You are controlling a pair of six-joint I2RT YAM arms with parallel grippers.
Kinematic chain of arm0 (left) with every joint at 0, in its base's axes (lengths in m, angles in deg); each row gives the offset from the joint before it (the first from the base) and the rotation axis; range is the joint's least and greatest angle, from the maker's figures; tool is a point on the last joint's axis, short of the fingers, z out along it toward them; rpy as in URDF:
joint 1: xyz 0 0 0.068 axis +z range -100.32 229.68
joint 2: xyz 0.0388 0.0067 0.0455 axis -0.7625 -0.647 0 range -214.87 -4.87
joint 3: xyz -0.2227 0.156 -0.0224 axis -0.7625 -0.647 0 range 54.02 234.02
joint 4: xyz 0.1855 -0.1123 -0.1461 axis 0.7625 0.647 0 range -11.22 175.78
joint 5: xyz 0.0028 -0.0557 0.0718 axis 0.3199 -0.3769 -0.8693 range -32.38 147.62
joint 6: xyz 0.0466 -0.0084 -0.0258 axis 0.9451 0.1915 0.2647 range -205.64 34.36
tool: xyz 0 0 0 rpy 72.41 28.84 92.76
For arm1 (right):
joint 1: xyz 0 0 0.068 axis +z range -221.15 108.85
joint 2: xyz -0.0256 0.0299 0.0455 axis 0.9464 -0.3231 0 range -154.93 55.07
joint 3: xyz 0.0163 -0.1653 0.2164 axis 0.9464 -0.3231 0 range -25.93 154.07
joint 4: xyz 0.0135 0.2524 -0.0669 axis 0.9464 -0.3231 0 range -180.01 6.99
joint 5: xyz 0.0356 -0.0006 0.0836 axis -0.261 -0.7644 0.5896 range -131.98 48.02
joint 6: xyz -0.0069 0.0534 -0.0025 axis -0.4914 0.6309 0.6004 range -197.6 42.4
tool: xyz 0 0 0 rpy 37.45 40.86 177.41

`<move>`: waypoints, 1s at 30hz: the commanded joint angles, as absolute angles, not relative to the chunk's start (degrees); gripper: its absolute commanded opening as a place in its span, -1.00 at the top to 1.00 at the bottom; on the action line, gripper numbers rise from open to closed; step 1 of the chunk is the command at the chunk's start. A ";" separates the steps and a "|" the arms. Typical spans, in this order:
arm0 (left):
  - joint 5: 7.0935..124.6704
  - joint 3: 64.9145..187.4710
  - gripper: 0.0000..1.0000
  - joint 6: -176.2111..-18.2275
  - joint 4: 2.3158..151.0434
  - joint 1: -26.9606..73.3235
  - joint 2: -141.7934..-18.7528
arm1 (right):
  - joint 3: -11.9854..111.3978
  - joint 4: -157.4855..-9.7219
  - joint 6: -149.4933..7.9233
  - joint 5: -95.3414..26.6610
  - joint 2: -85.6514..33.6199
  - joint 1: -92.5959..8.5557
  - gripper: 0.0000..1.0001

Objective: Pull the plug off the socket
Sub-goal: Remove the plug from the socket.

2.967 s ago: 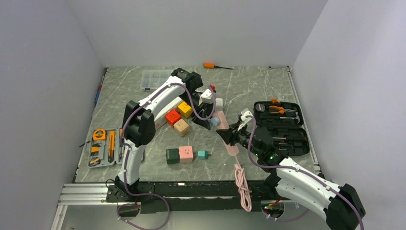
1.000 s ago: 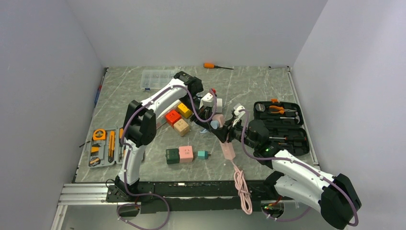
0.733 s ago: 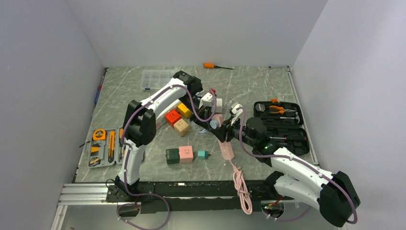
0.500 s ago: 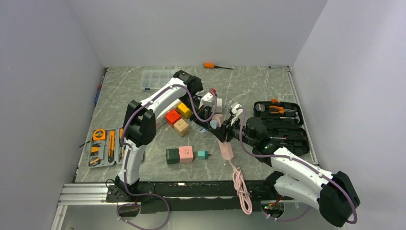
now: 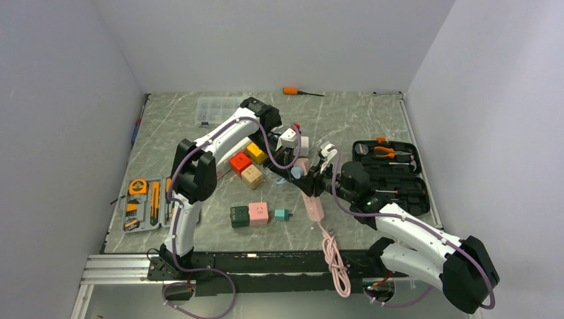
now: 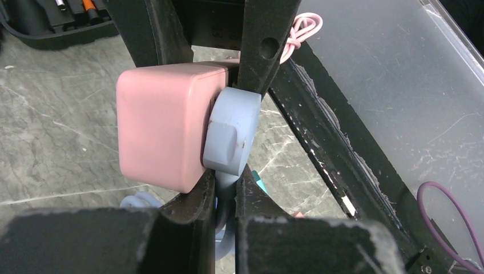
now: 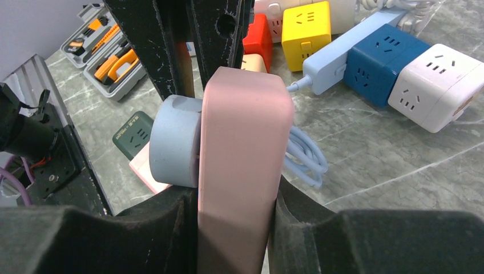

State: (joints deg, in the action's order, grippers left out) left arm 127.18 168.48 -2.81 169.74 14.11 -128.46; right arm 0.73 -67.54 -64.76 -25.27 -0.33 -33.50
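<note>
At the near table edge lies the coiled pink cord, which runs up to the pink power strip at mid-table. To the left of the strip stand a dark green socket cube, a pink socket cube and a small teal adapter. The right gripper is clamped across the strip's broad socket face and its back, with both fingers touching it. The grey-blue plug sits flush against the strip's broad face and is not withdrawn. The left gripper reaches in from the far side, its jaws closed tight on the plug's neck, where the pale blue cable exits. Just beyond are the red cube, the yellow cube and the tan cube. An open black tool case lies to the right. At the far edge are a clear box and an orange screwdriver.
</note>
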 commanded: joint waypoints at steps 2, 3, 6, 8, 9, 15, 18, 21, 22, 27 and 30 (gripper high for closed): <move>128.63 170.96 1.00 -0.69 169.07 13.95 -125.51 | 3.00 -70.12 -63.89 -26.42 -1.60 -32.50 1.00; 128.64 170.45 1.00 -0.33 169.11 13.93 -124.86 | 3.06 -70.44 -63.56 -28.46 -2.03 -32.60 1.00; 128.80 168.21 1.00 0.92 169.13 13.92 -122.31 | 3.25 -71.01 -62.59 -32.83 -3.64 -33.41 1.00; 129.03 166.34 1.00 1.90 169.19 13.95 -120.41 | 3.18 -71.27 -62.36 -33.55 -4.80 -34.32 1.00; 129.07 165.24 1.00 2.42 169.19 14.02 -119.33 | 2.91 -71.01 -62.43 -33.36 -4.97 -34.64 1.00; 127.83 158.04 1.00 4.21 169.37 14.67 -114.07 | 1.08 -70.51 -61.77 -37.16 -4.00 -36.79 1.00; 127.66 154.98 1.00 4.79 169.39 14.62 -112.65 | 0.88 -70.02 -61.04 -37.79 -4.39 -38.50 1.00; 128.08 153.61 1.00 4.85 169.44 14.50 -111.76 | 1.32 -69.91 -61.53 -37.94 -4.87 -39.32 1.00; 128.06 153.28 1.00 4.81 169.42 14.33 -111.45 | 1.69 -70.18 -61.70 -37.91 -5.26 -39.67 1.00; 127.95 151.75 1.00 5.02 169.41 13.01 -110.07 | 1.50 -67.83 -61.22 -37.69 -6.59 -42.20 1.00; 127.57 150.67 1.00 5.13 169.45 11.63 -109.52 | 2.14 -67.23 -61.37 -40.58 -8.17 -43.79 1.00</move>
